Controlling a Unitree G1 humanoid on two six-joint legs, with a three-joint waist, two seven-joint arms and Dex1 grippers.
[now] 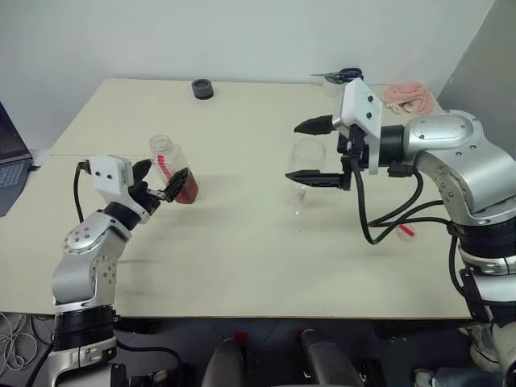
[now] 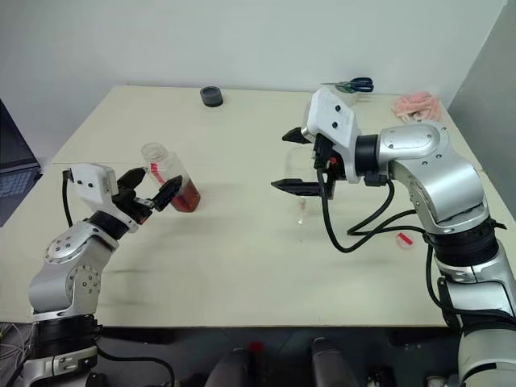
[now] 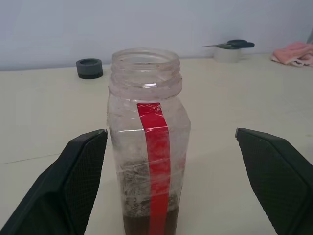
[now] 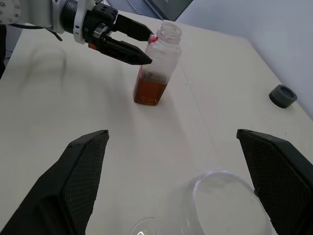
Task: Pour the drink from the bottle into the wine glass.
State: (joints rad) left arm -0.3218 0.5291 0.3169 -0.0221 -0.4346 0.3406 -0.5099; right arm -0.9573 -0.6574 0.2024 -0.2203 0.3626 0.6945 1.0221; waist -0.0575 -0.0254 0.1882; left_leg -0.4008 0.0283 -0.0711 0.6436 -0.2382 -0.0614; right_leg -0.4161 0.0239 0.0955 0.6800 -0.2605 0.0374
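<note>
pre-grasp step: nothing is held yet. bottle point(image 1: 172, 168) stands uncapped on the worktop point(image 1: 242, 242), drink point(image 4: 149, 92) low in it, bracketed by the left claw point(image 1: 161, 183), set wide and not seen touching. glass point(image 1: 305, 171) stands upright between the wide fingers of the right claw point(image 1: 310, 151). next, both claws are to be closed before any lift and tilt.

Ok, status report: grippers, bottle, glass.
Left gripper open, straddling the uncapped bottle, no grip. Right gripper open around the wine glass. Drink low in bottle. Path between clear.
</note>
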